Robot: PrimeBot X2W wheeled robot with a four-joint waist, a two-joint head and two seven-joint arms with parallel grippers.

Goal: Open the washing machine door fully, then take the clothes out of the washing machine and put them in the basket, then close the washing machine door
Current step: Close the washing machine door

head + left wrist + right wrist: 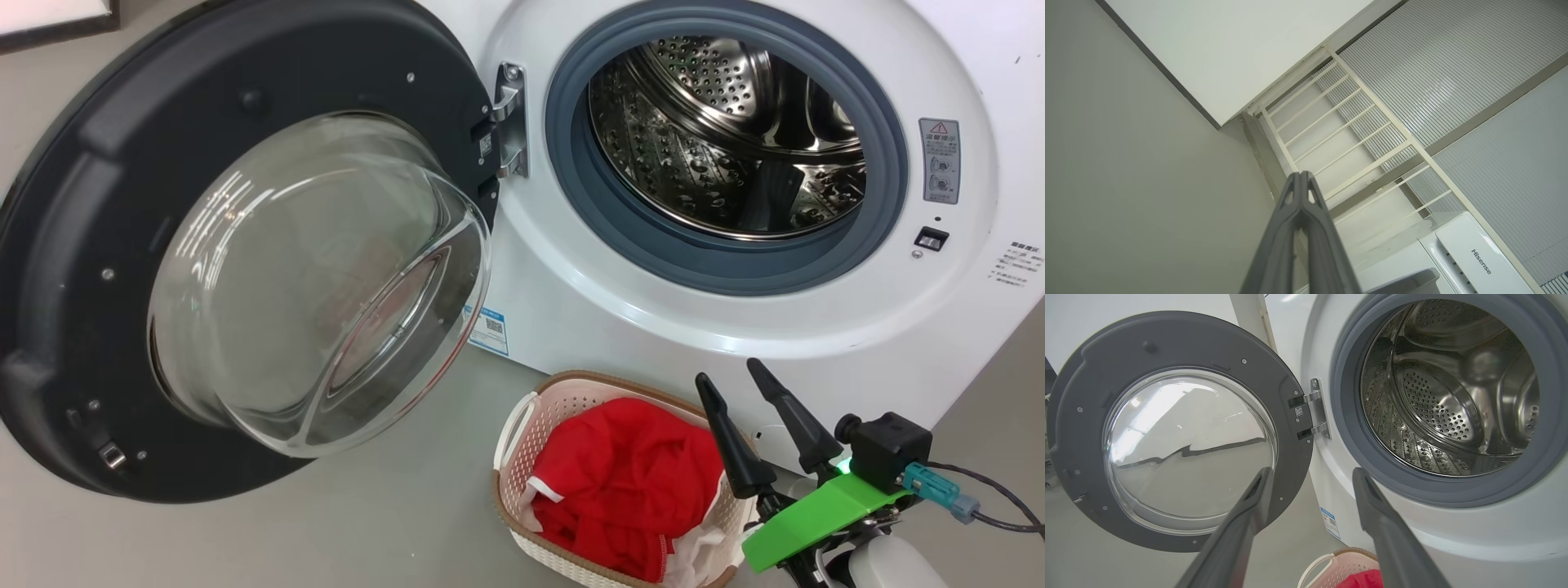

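Now the closing step seems to be in hand: the clothes (pixel 629 482) are lying bundled in the basket (pixel 588 377) on the floor before the washing machine (pixel 735 327), and the drum (pixel 718 139) is showing bare steel. The washing machine door (pixel 310 278) is standing wide open to the left. The right gripper (pixel 727 371) is hovering released over the basket's right end, while the left gripper (pixel 1301 176) is pointing about level, clenched on nothing. A good close probably means pushing the black ring far from the hinge (pixel 508 122), avoiding the glass, until latching.
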